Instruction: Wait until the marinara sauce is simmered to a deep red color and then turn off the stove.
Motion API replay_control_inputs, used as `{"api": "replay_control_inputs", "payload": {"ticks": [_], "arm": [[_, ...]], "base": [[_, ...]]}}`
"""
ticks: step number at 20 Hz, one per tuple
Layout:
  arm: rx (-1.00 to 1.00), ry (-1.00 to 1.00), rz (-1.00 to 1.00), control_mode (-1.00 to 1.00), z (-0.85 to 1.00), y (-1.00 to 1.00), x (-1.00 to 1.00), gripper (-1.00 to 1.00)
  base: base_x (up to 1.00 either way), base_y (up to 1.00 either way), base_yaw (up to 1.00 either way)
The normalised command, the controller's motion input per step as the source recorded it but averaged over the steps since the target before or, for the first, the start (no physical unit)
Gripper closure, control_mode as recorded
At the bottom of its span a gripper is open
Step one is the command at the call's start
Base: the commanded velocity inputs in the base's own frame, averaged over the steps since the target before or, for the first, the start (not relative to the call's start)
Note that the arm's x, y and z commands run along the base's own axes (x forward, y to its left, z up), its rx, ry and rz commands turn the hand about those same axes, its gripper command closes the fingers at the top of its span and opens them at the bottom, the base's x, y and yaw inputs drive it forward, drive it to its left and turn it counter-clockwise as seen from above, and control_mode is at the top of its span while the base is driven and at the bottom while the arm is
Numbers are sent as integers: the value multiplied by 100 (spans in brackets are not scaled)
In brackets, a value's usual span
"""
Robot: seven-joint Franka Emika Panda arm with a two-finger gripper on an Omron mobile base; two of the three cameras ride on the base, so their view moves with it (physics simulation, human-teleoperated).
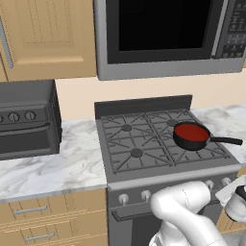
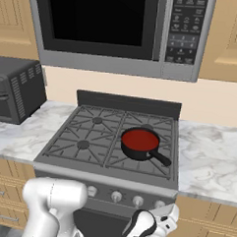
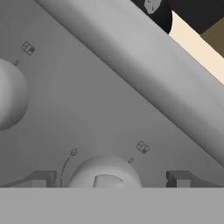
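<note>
The red marinara sauce [image 2: 140, 139] sits in a black pan [image 1: 191, 136] on the stove [image 2: 90, 134], at 3 o'clock. The gripper [image 3: 109, 178] is wide apart around a silver knob [image 3: 104, 174]. A toaster oven [image 1: 26, 120] stands at 9 o'clock.

the gripper [image 3: 107, 178] is sitting with its fingers spread wide on either side of a silver knob [image 3: 105, 173] on the stove [image 1: 144, 144] front, with bare panel lying between this knob and its neighbour [image 3: 11, 94]. above, the pan of marinara sauce [image 1: 190, 131] is occupying the right front grate, its handle [image 1: 226, 140] jutting rightward. the other grates are lying open. the microwave [image 1: 168, 33] is overhanging the cooktop.
</note>
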Motion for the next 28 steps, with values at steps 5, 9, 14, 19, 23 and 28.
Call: {"api": "replay_control_inputs", "payload": {"ticks": [5, 9, 14, 19, 23, 28], "arm": [[0, 0, 0, -100, -1, 0, 4, 100], [0, 0, 0, -100, 0, 0, -1, 100], [1, 0, 0, -100, -3, 0, 0, 100], [22, 5, 0, -100, -22, -11, 0, 100], [36, 9, 0, -100, -13, -34, 0, 100], [38, 7, -1, -100, -6, -39, 1, 100]], "base": [[0, 0, 0], [0, 0, 0], [0, 0, 0], [0, 0, 0], [0, 0, 0], [0, 0, 0]]}}
